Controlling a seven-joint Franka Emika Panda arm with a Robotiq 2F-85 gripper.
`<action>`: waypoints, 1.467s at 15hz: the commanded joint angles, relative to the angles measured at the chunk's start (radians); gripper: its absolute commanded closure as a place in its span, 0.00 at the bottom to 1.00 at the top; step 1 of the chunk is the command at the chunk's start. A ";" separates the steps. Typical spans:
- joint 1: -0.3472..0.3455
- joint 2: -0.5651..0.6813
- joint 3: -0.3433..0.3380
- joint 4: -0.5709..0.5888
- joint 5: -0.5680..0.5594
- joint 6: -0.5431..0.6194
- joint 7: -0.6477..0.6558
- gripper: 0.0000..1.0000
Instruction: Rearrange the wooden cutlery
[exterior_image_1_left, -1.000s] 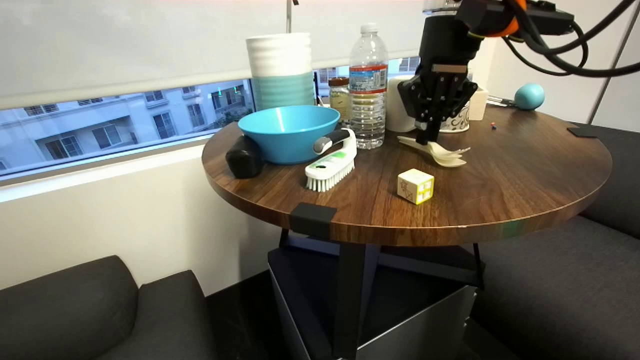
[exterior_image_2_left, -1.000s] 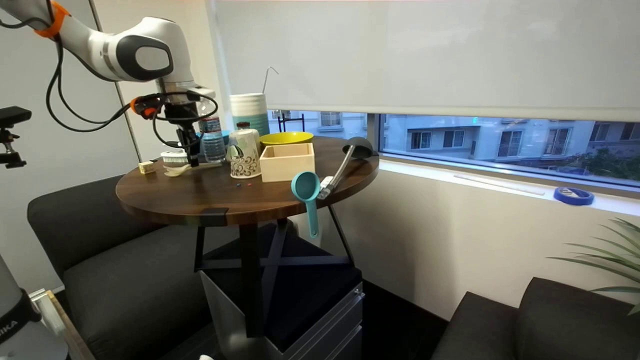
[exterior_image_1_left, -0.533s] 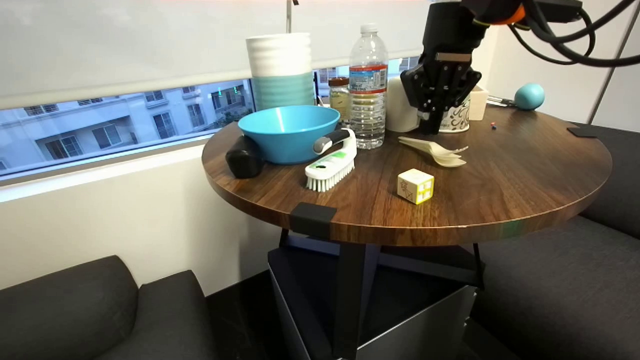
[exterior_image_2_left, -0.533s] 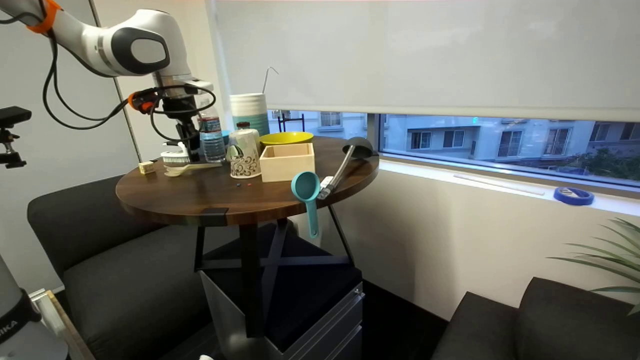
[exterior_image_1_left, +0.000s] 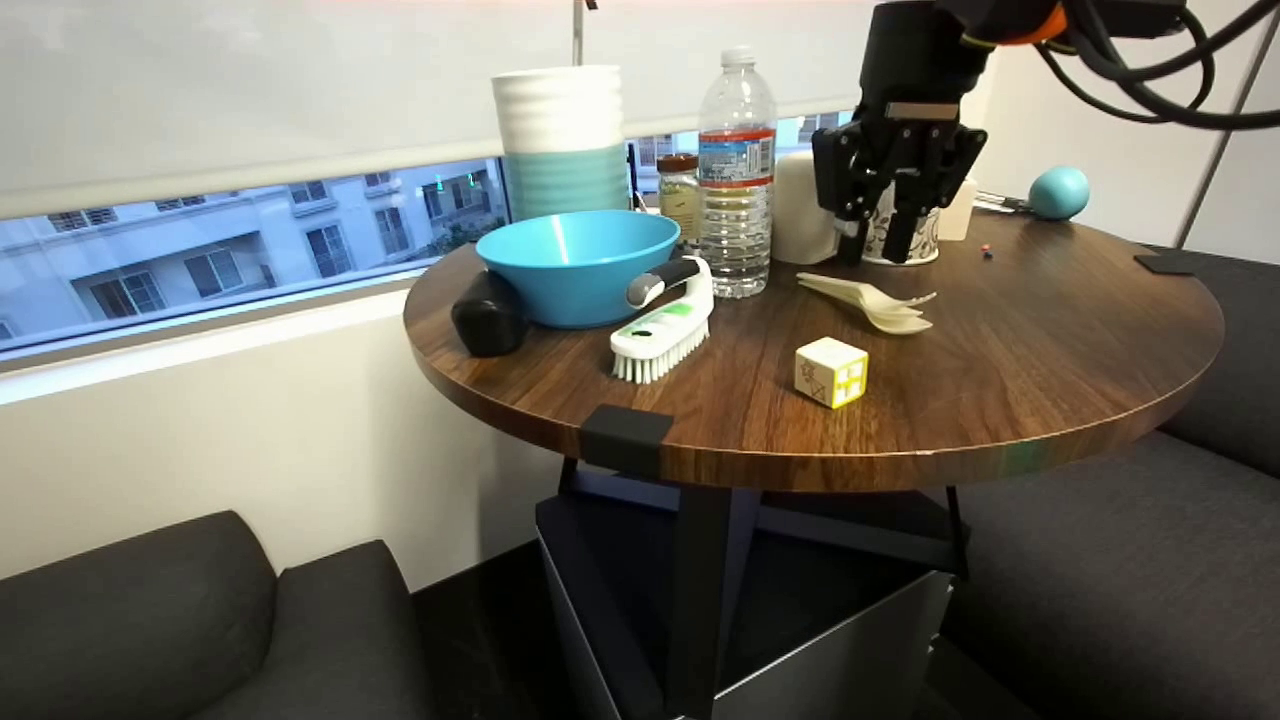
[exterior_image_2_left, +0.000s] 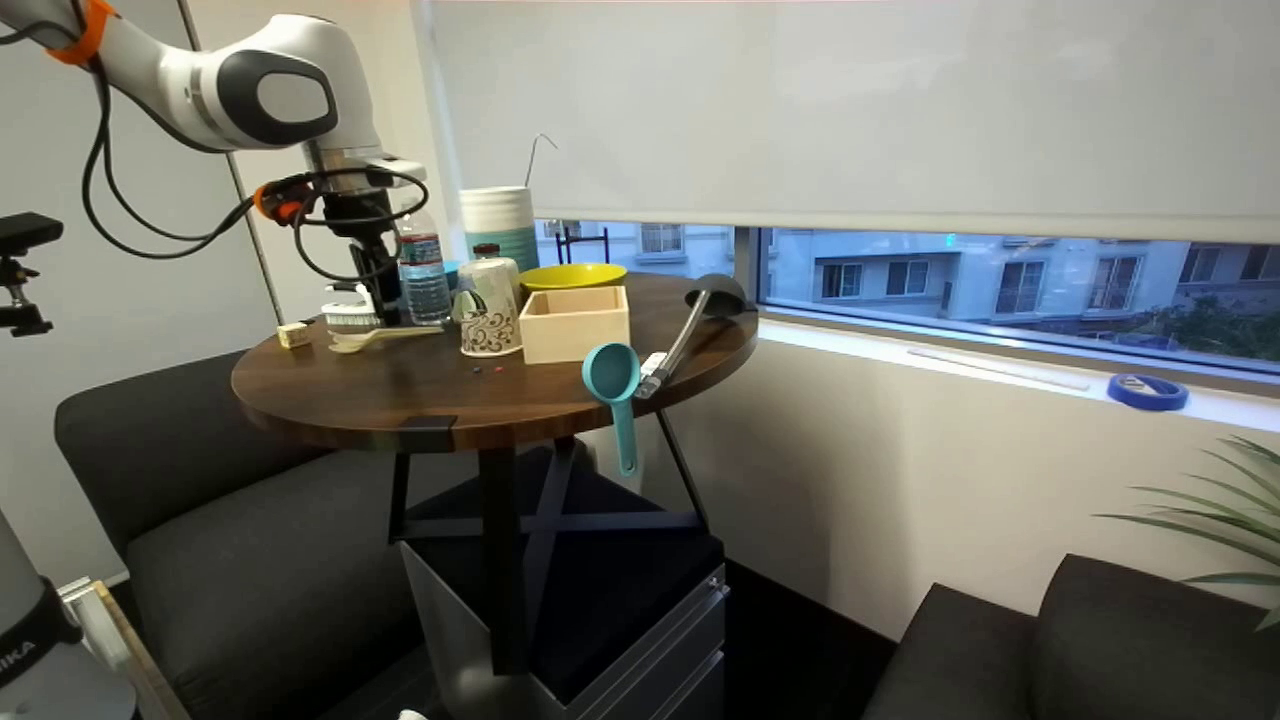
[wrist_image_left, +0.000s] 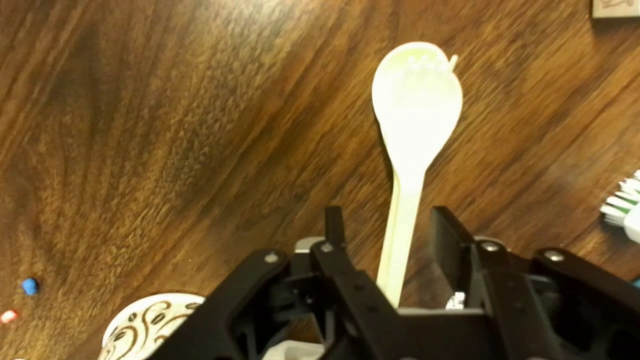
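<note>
Up and away, the gripper (wrist_image_left: 387, 222) is climbing, its jaws spreading apart over wooden cutlery (wrist_image_left: 417, 110) that's lying stacked on the brown table (exterior_image_1_left: 1050, 330)!

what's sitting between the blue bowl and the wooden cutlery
In an exterior view, the water bottle stands between the blue bowl and the wooden cutlery, with the scrub brush also partly in that stretch, on the bottle's bowl side.
</note>
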 joint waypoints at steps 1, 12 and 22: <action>0.004 0.007 0.010 -0.004 -0.013 -0.008 0.017 0.39; 0.014 0.041 0.022 0.010 -0.015 -0.008 0.013 0.61; 0.016 0.048 0.026 0.013 -0.017 -0.008 0.012 0.73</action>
